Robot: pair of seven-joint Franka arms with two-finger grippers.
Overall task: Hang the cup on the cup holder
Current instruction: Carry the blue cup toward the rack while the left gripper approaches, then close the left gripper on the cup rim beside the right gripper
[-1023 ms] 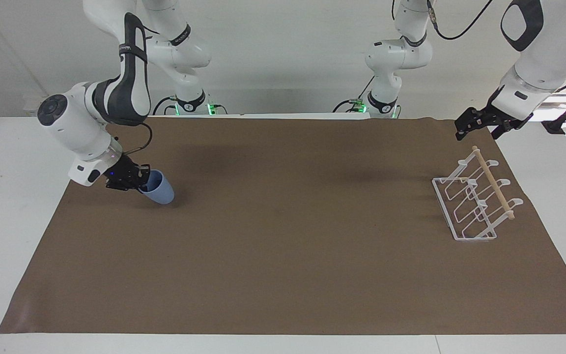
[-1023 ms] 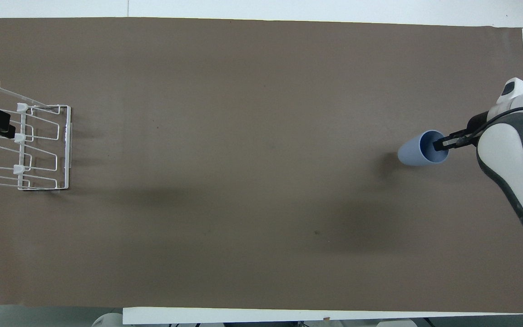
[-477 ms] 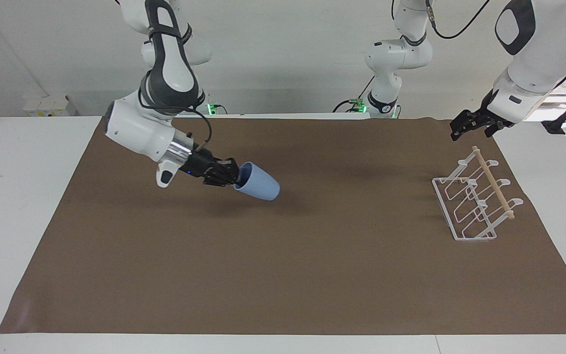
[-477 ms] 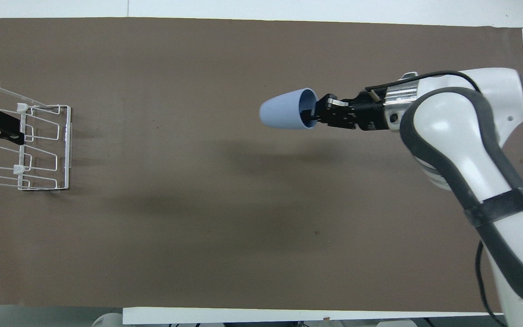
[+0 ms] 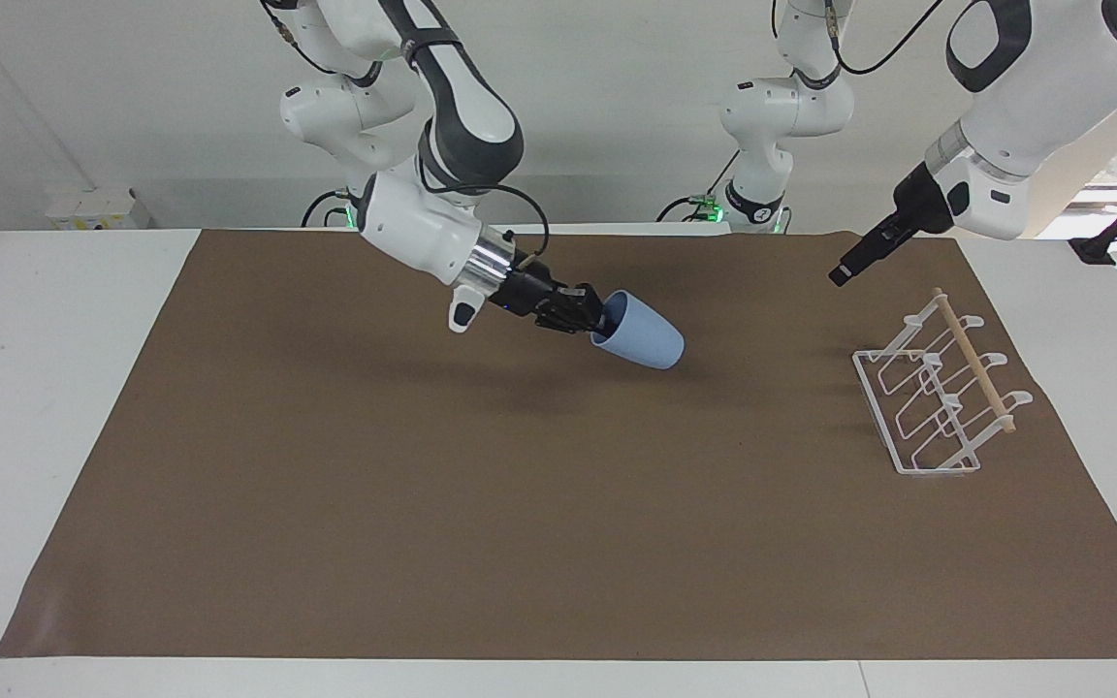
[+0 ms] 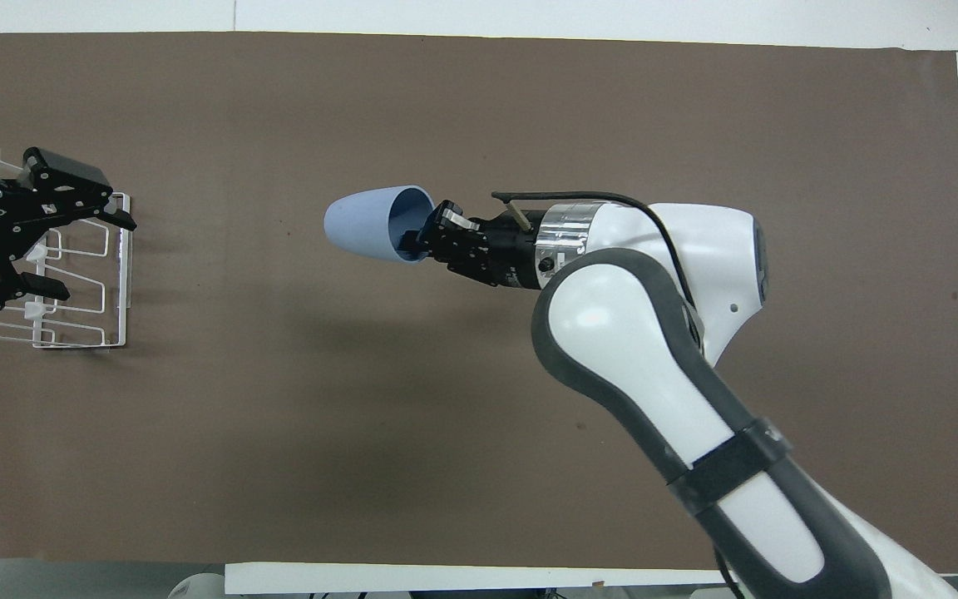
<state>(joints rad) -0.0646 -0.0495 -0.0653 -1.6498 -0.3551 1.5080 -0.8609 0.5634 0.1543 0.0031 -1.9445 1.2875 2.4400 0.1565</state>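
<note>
Facing view: right gripper (image 5: 590,319) clamps cup (image 5: 644,336) midair; left gripper (image 6: 88,249) spread over cup holder (image 5: 937,396).

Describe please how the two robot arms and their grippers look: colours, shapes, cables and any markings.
Both arms have rounded white shells with dark grey panels and black bands at the joints. The right arm has a shiny silver wrist ring and a thin black cable looping to it. The right gripper and left gripper are black, with linked fingers. Green lights glow at both bases.
</note>
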